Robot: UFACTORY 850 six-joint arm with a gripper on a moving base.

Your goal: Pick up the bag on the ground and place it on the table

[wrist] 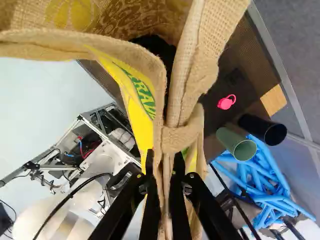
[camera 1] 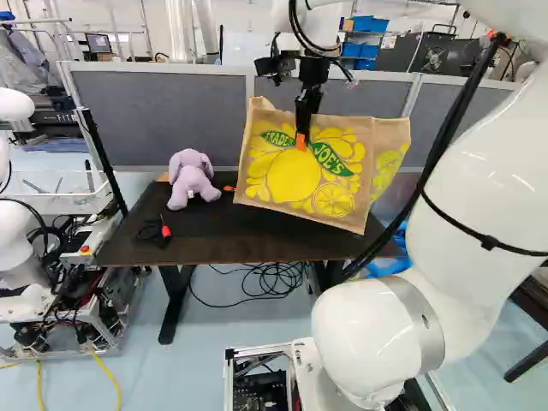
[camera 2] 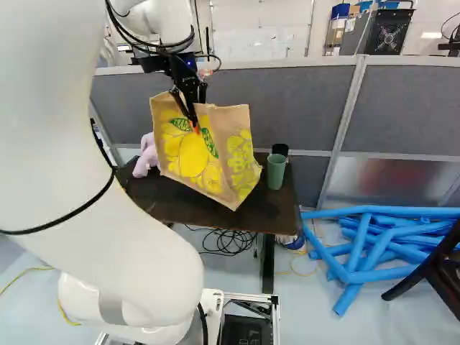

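Gripper point(camera 1: 301, 141): both fingers are closed on gathered cloth at the rim of the tan bag point(camera 1: 295, 175), one finger on each side. The arm is reaching forward over the table point(camera 1: 231, 251). The bag hangs tilted, its mouth open, its yellow fruit print facing the base. It is over the table; whether its underside touches the top cannot be determined.

On the tabletop, left of the bag: a lilac plush toy point(camera 1: 191, 180), and nearer, a red-handled tool point(camera 1: 165, 230) beside a dark item. Right of the bag: a green cup point(camera 2: 276, 172), upright, with a black cup point(camera 2: 281, 149) just beyond it. A pink lid point(wrist: 226, 102) lies near the cups.

Floor: coiled black cable point(camera 1: 278, 284) beneath the table; blue tubes point(camera 2: 359, 259) piled to its right. Another robot point(camera 1: 17, 231) stands at left. A grey partition point(camera 2: 287, 100) lines the far side.
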